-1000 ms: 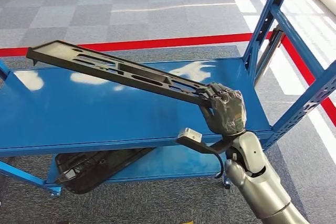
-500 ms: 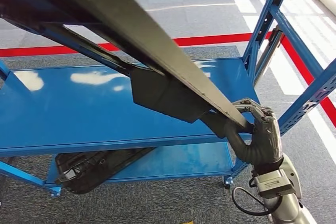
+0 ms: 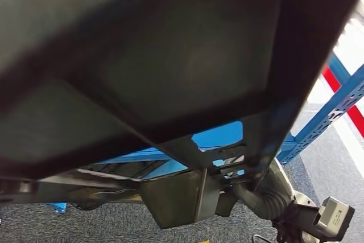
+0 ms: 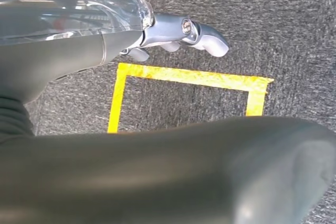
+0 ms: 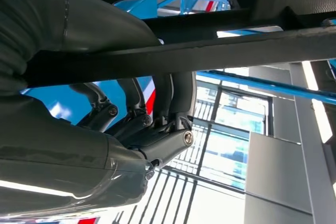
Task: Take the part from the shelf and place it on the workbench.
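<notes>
From the head camera I see the part (image 3: 141, 66), a long dark panel, held up so close to the lens that it blurs and covers most of the picture from the left edge across to the upper right. Its underside carries a raised rim and a boxy block hanging at lower centre. Through a cut-out in the panel, and under its lower edge, I can make out patches of the blue shelf (image 3: 216, 135); to the right one perforated blue upright of it slants up over grey carpet, with a red floor line (image 3: 341, 92) beyond.

My left hand (image 4: 186, 30) hangs over the carpet in its wrist view, its pale fingers loosely together and slightly curled with nothing in them, above a square of yellow tape (image 4: 186, 77) on the floor.

At the lower right of the head view my right hand (image 3: 261, 189) reaches up under the panel's right end. In the right wrist view that hand's (image 5: 130, 114) dark fingers curl up and over a flat bar of the part (image 5: 222, 51), with the thumb above, so I read it as gripping the part, though the exact contact is hard to judge from so near. Blue shelf rails and bright windows lie behind it.
</notes>
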